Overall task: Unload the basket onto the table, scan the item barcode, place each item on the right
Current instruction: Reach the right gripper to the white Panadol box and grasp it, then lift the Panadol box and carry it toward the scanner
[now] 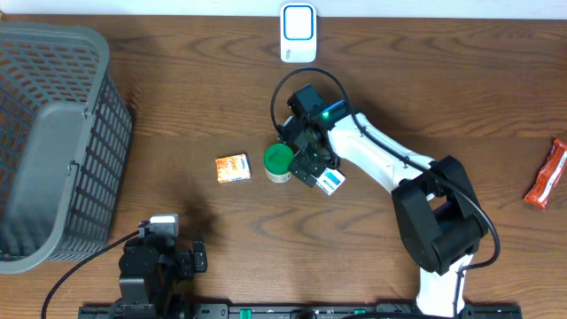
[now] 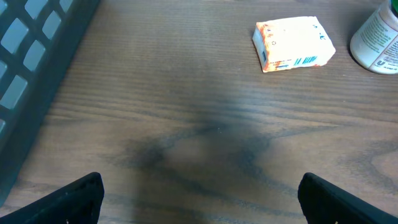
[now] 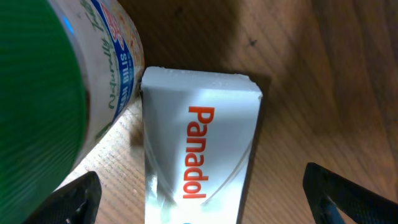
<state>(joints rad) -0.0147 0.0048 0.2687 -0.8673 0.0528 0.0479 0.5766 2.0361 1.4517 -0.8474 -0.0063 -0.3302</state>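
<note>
Cardboard medicine box (image 3: 199, 124) lies flat on the counter (image 1: 177, 115), just beside a green-capped bottle (image 3: 37, 106); probably light, stiff and crushable. Right pincer (image 3: 208, 199) hangs over it, spread wide and empty. Best to grip across its long sides. Left pincer (image 2: 199, 199) gapes empty too.

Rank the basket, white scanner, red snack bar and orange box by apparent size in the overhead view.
1. basket
2. white scanner
3. red snack bar and orange box: too close to rank; bar longer, box wider.
</note>
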